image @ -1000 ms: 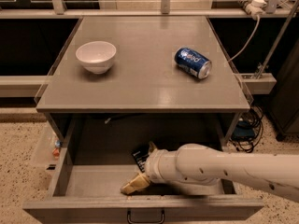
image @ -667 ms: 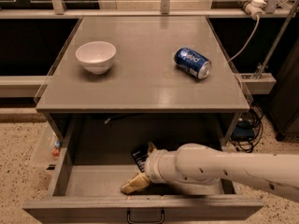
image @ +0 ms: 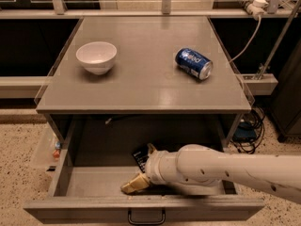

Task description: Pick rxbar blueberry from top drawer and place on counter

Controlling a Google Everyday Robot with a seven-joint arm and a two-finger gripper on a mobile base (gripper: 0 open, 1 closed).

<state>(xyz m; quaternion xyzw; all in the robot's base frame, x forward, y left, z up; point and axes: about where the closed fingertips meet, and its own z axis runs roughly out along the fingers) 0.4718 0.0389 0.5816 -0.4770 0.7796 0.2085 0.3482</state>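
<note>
The top drawer (image: 70,173) is pulled open below the counter (image: 141,79). The rxbar blueberry (image: 140,157), a dark wrapper with white print, lies on the drawer floor near the middle. My gripper (image: 139,168) is down inside the drawer, reaching in from the right on the white arm (image: 221,171). Its two tan fingers are spread apart, one fingertip (image: 131,185) in front of the bar and the other (image: 151,148) just behind it. The arm hides the right part of the bar. I cannot tell whether the fingers touch the bar.
A white bowl (image: 96,56) stands on the counter at the left. A blue soda can (image: 194,63) lies on its side at the right. The drawer has a dark front handle (image: 146,217). Cables and a power strip (image: 249,1) hang at the right.
</note>
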